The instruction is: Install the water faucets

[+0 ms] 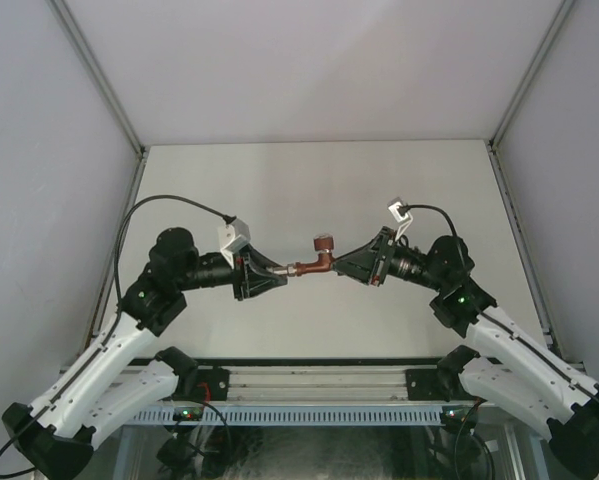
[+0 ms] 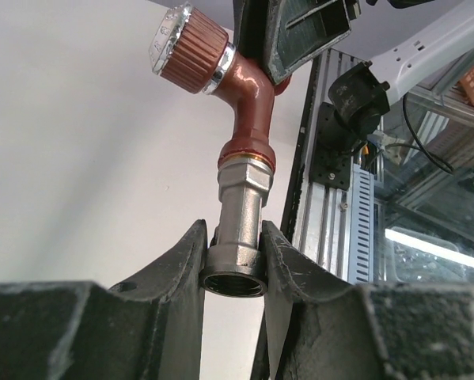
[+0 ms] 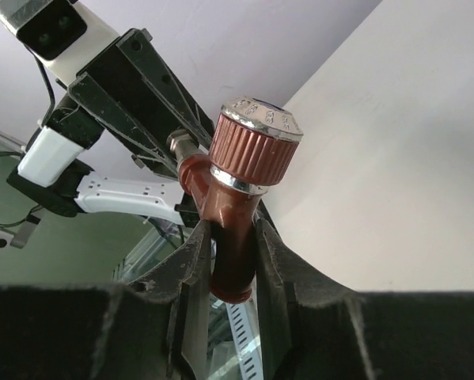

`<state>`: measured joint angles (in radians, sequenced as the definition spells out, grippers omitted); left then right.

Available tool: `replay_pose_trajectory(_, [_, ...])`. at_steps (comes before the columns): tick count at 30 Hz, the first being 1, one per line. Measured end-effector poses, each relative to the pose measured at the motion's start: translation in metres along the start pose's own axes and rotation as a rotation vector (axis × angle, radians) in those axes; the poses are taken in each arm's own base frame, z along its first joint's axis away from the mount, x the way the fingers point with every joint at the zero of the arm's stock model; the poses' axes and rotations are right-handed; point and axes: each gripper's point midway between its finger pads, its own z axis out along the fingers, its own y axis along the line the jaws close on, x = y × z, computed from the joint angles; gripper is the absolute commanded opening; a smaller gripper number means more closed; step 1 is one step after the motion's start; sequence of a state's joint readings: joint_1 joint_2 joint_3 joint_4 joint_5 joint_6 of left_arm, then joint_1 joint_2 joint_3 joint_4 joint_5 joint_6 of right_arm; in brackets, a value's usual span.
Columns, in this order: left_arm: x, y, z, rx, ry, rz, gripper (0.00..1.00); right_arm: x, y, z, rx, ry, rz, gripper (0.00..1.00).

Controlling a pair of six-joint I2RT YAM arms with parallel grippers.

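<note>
A red-brown water faucet (image 1: 322,258) with a ribbed knob (image 1: 324,241) hangs above the table between both arms. A grey-silver metal fitting (image 1: 301,268) is joined to its left end. My left gripper (image 1: 282,271) is shut on the fitting (image 2: 238,237), whose threaded open end faces the left wrist camera. My right gripper (image 1: 337,263) is shut on the faucet's spout end (image 3: 235,257). In the right wrist view the knob (image 3: 255,142) points up and right. The faucet body (image 2: 248,103) stands straight above the fitting in the left wrist view.
A pale table (image 1: 319,190) is enclosed by light walls with metal frame posts (image 1: 99,80). A slotted aluminium rail (image 1: 309,395) carries both arm bases at the near edge. Cables loop from each wrist camera (image 1: 234,236).
</note>
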<state>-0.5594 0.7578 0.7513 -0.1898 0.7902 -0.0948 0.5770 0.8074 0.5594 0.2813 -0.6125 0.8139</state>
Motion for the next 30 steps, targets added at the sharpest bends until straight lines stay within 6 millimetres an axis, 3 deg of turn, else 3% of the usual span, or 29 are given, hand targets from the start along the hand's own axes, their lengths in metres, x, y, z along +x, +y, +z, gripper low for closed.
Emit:
replay_pose_trajectory(4, [-0.003, 0.0, -0.001, -0.013, -0.011, 0.011, 0.0, -0.004, 0.004, 0.0, -0.003, -0.001, 0.003, 0.5])
replay_pose_trajectory(7, [0.003, 0.001, -0.001, -0.018, 0.011, -0.013, 0.0, -0.012, -0.002, -0.004, 0.034, -0.039, -0.022, 0.61])
replay_pose_trajectory(14, [0.011, 0.003, 0.001, -0.02, 0.041, -0.057, 0.0, -0.022, -0.003, -0.014, 0.064, -0.091, -0.183, 0.69])
replay_pose_trajectory(19, [0.011, 0.002, 0.0, -0.02, 0.04, -0.06, 0.0, -0.03, 0.0, -0.028, 0.072, -0.117, -0.478, 0.71])
replay_pose_trajectory(21, [0.01, 0.001, -0.001, -0.02, 0.04, -0.066, 0.0, -0.028, 0.004, -0.032, 0.046, -0.103, -0.627, 0.86])
replay_pose_trajectory(26, [0.002, -0.002, -0.001, -0.008, 0.028, -0.064, 0.0, 0.0, 0.017, -0.037, -0.084, 0.009, -1.11, 0.87])
replay_pose_trajectory(30, [0.001, -0.007, -0.002, 0.011, 0.026, -0.075, 0.0, 0.021, 0.021, -0.029, -0.149, 0.072, -1.354, 0.86])
